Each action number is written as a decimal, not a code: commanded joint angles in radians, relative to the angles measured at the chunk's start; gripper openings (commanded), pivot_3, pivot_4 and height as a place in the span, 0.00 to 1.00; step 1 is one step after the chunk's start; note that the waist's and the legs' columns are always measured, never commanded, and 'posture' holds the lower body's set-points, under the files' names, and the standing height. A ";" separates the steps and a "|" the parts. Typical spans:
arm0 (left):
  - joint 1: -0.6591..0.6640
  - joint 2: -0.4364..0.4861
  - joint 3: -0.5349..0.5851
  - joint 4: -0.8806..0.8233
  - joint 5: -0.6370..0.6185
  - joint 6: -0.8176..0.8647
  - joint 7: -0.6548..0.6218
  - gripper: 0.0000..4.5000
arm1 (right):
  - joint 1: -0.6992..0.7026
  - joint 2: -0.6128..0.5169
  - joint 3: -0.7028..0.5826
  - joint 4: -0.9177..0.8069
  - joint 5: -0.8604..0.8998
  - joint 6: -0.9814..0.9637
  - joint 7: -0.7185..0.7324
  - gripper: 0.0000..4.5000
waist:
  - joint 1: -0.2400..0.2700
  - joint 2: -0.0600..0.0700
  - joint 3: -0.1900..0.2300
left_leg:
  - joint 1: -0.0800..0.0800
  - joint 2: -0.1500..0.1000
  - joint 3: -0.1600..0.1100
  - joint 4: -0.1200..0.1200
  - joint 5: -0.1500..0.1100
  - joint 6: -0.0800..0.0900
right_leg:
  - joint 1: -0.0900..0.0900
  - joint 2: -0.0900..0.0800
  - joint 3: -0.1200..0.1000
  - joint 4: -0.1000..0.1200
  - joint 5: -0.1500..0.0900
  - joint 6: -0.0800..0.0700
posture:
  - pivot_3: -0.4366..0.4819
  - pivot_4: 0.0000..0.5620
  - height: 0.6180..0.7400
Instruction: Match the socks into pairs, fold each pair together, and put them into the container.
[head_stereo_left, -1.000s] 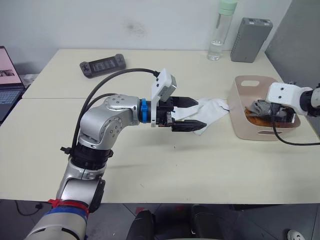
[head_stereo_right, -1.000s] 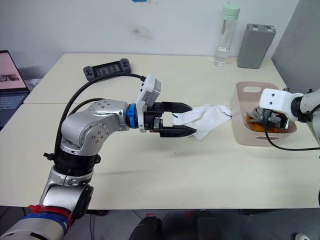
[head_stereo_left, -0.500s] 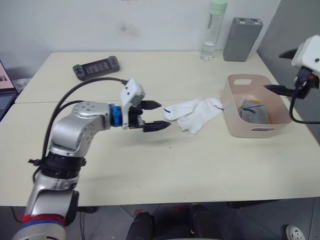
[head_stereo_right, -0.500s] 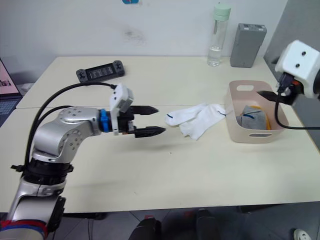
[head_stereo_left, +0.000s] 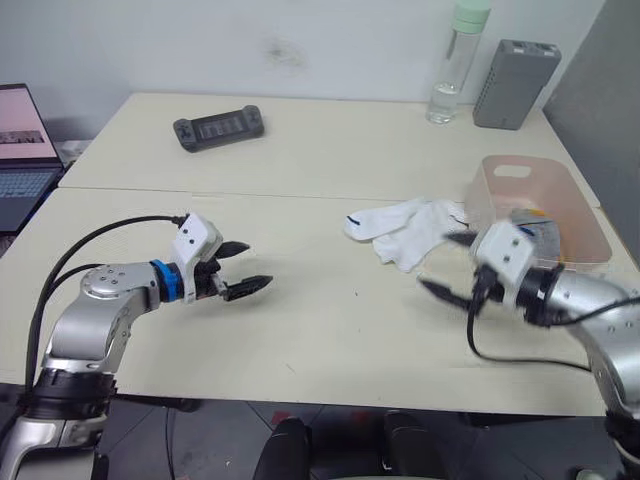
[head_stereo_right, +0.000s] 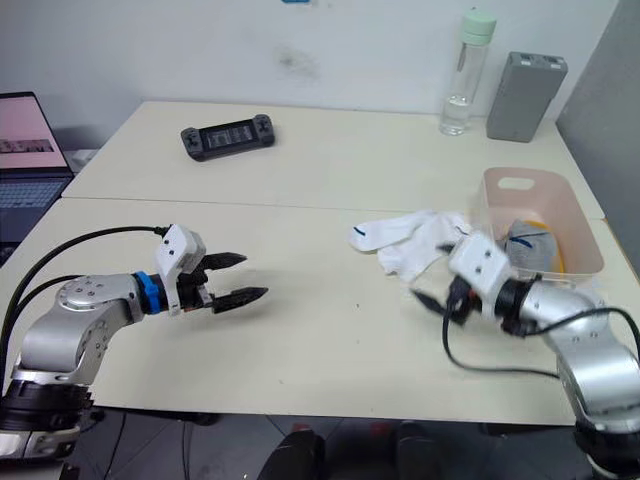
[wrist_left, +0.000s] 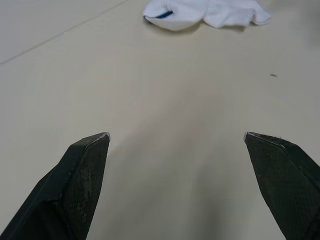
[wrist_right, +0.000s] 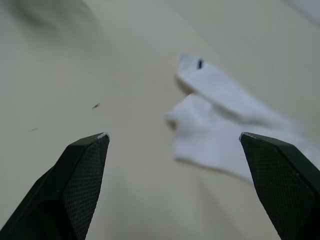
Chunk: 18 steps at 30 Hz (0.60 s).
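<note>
Loosely overlapped, two white socks (head_stereo_left: 408, 226) lie beside container (head_stereo_left: 548, 200).

Socks (head_stereo_left: 405, 228) on table (head_stereo_left: 300, 160) just left of container (head_stereo_left: 540, 205); bottle (head_stereo_left: 455, 60) behind.

white socks (head_stereo_left: 410, 228) — flat, beside container (head_stereo_left: 497, 190) | grey pair (head_stereo_right: 527, 243) inside

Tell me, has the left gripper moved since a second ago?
Yes. The left gripper, then held above the table by the white socks, has pulled back toward the robot, well clear of them.
</note>
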 joint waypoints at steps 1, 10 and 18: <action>-0.003 0.009 0.023 -0.039 -0.009 -0.026 -0.013 1.00 | 0.041 0.001 -0.033 -0.089 0.042 0.017 -0.028 1.00 | -0.001 0.000 0.000 | 0.001 0.000 0.000 0.000 0.000 0.000 | 0.000 0.001 0.000 0.000 0.000 0.000 | 0.48 0.27 1.00; -0.047 -0.027 -0.009 -0.081 -0.030 0.005 -0.021 1.00 | 0.043 0.030 0.025 -0.134 0.077 0.048 -0.107 1.00 | -0.024 0.000 0.000 | 0.009 0.001 0.000 -0.001 0.000 0.000 | 0.007 0.003 0.001 0.001 0.000 0.000 | 0.48 0.27 1.00; -0.080 -0.054 -0.032 -0.161 -0.065 0.076 -0.007 1.00 | 0.032 0.017 0.035 -0.130 0.090 0.055 -0.125 1.00 | -0.024 -0.001 0.000 | 0.009 0.002 0.001 -0.001 0.000 0.000 | 0.007 0.003 0.001 0.001 0.000 0.000 | 0.48 0.27 1.00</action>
